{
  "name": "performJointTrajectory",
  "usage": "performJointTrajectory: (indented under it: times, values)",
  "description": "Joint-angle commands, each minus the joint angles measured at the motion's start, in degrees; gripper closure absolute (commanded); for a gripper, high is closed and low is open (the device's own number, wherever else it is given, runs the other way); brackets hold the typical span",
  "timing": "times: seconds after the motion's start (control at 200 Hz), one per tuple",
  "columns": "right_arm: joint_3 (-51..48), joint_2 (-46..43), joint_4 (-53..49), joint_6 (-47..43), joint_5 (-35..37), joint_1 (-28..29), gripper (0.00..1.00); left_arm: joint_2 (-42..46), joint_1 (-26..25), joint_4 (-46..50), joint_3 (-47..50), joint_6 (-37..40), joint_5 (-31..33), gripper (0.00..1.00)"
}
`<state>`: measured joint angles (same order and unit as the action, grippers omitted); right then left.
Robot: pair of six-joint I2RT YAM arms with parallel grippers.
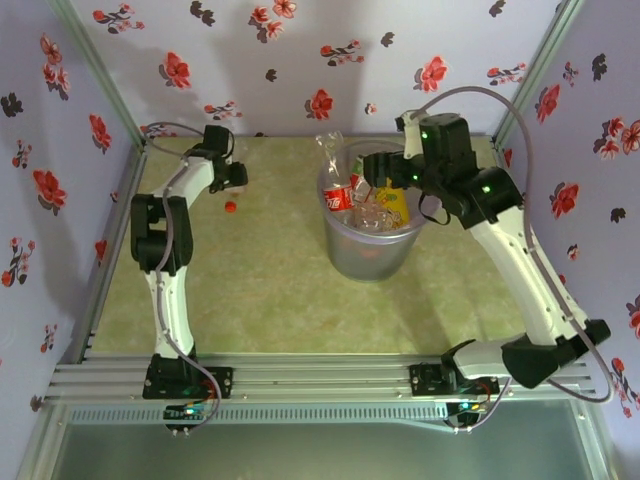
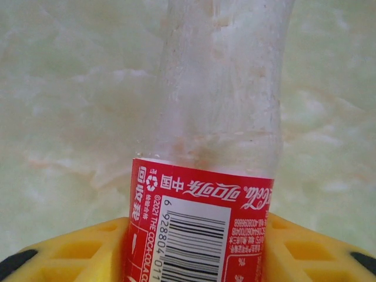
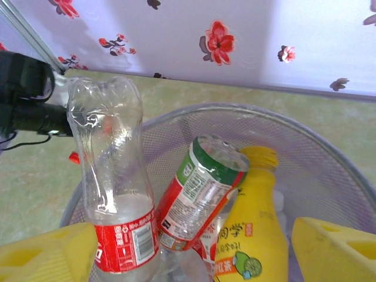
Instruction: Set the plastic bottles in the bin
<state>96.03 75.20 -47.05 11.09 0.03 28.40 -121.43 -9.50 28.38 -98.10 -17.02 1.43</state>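
Top view: the bin (image 1: 365, 262), round, grey and translucent, stands right of centre toward the desk's far edge. The right end effector (image 1: 376, 178) hangs over its mouth. The left end effector (image 1: 230, 175) sits near the far left corner, with a small red object (image 1: 231, 207) beside it.

Left wrist view: yellow ribbed fingers (image 2: 70, 254) are closed against both sides of a red-labelled bottle (image 2: 200, 229). Its long axis runs straight away from the camera, the crumpled clear body outermost.

Right wrist view: jaws wide apart, holding nothing. The bin wall is fine mesh. Inside it, a crushed clear bottle (image 3: 108, 176) stands upright above the rim. A green-and-red bottle (image 3: 197, 197) leans right, and a yellow bottle (image 3: 249, 229) stands cap up.
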Motion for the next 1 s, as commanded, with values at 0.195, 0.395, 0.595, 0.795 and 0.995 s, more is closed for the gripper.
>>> performJointTrajectory:
  times: [0.195,0.395,0.595,0.795,0.995]
  values:
    - [-3.04,-3.17,1.39,5.25,-4.04,-0.02,0.19,31.11,-5.12,-12.48,22.76,-3.77,0.19,0.88]
    - [-1.05,-1.11,6.61,8.01,-8.12,3.34,0.2,47.14,-11.78,-17.24,30.12,-5.53,-0.7,0.94]
    - [2.64,3.35,13.02,10.77,-12.01,8.95,0.12,55.56,-20.05,-20.94,33.83,-6.54,-0.71,0.94]
    - [5.74,7.98,17.1,13.04,-13.7,12.1,0.05,59.86,-25.98,-25.36,37.22,-8.43,-0.68,0.95]
    - [6.17,12.29,22.27,16.57,-16.24,12.2,0.06,60.79,-29.51,-26.7,37.61,-9.08,-1.18,0.95]
